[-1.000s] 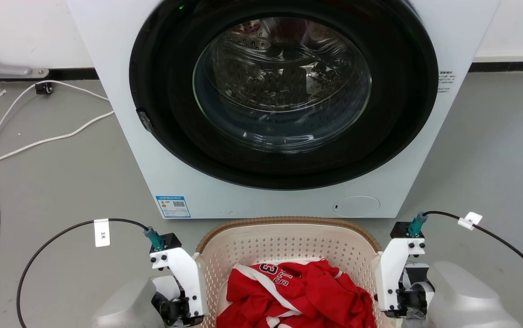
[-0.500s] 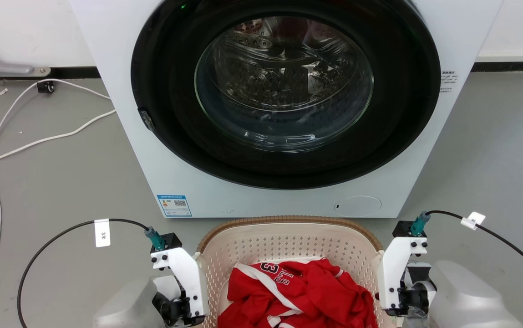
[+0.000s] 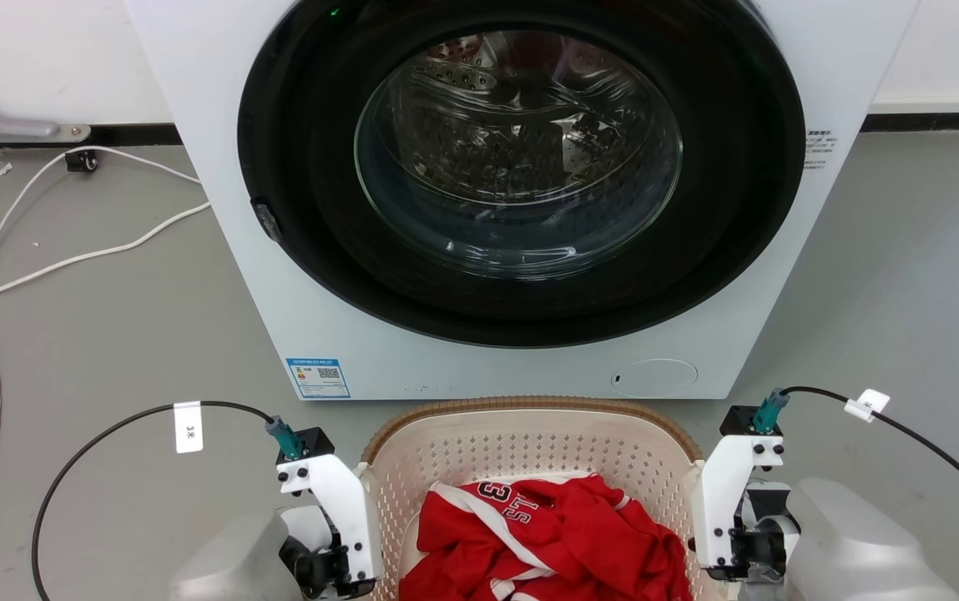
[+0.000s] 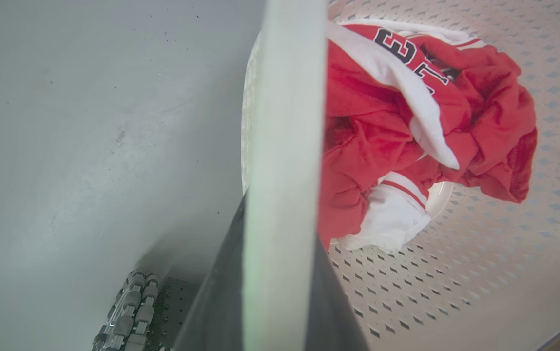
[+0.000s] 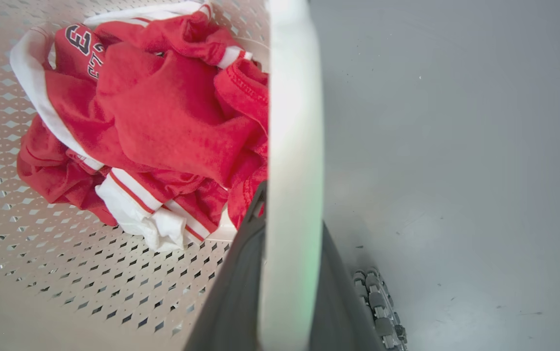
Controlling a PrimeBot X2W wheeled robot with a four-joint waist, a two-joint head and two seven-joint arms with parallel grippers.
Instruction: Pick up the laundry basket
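Observation:
The laundry basket (image 3: 529, 442), cream and perforated with a brown rim, sits at the bottom centre of the head view, right in front of the washer. A red and white jersey (image 3: 546, 534) lies crumpled inside it. My left gripper (image 4: 275, 302) is on the basket's left side, its dark fingers closed on either side of the white handle (image 4: 284, 122). On the basket's right side, my right gripper (image 5: 289, 302) clamps the other white handle (image 5: 292, 122) the same way. In the head view both white wrist mounts stand against the basket's sides, and the fingertips are hidden below them.
A white front-loading washer (image 3: 521, 192) with its round dark door closed stands just beyond the basket. White cables (image 3: 70, 250) trail over the grey floor at the left. Bare grey floor (image 3: 905, 292) lies to the right of the washer.

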